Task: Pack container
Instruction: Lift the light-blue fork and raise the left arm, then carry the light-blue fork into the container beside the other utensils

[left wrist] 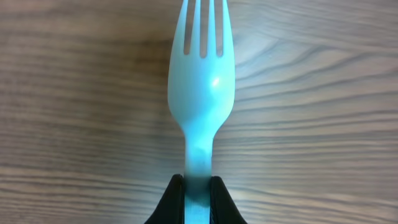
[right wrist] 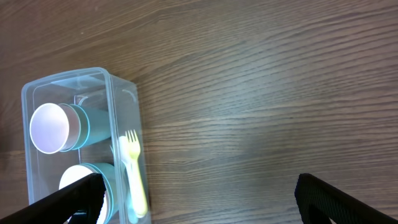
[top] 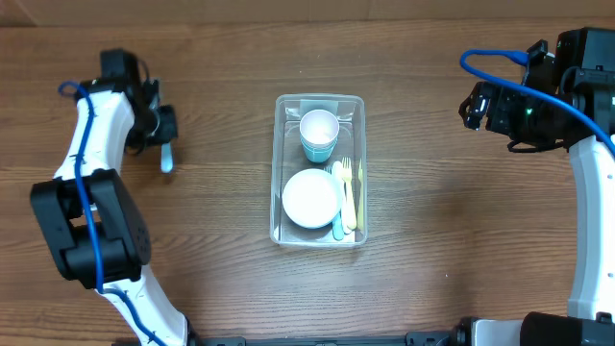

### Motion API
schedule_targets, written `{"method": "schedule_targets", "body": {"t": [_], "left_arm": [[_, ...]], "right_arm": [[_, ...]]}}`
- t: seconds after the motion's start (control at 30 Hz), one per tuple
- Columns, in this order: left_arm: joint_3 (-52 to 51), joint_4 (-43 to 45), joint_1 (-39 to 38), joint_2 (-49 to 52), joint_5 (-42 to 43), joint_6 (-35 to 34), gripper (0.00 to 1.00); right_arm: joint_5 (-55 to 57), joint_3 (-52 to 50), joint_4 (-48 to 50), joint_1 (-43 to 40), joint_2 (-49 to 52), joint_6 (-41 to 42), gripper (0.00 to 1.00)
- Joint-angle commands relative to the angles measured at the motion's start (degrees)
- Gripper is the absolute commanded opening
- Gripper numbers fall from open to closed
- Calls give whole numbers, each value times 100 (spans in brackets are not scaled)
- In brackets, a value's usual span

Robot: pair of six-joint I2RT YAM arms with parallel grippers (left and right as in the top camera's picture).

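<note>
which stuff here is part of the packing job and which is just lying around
Part of the job: clear container; teal cup, teal bowl and yellow fork already inside it; light blue fork held in the left gripper.

Just lying about: no loose items in these views. The right gripper is open, holding nothing.

We saw a pale blue fork (left wrist: 200, 93) over the brown wood-grain table (top: 461, 240) — at three o'clock, the clear container (top: 277, 173) held a teal cup (top: 318, 136) and a yellow fork (top: 350, 197).
</note>
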Motion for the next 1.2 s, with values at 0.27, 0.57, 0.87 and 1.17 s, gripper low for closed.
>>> {"method": "schedule_targets", "body": {"t": [0.27,0.57,0.87,1.17], "left_arm": [[1095,-483,-1488,-540,127,-885,4],[1095,-529,-2922,-1128,136,-1670,4],[1095,-326,-4072,-1128,389,-2625,4],[1051,-308,-4787,-1106,378,-3322,7]], "right_arm": [[15,125,35,-17,-33,7,100],[15,125,35,-17,-33,7,100],[15,125,35,-17,-33,7,100],[15,125,35,-17,-33,7,100]]}}
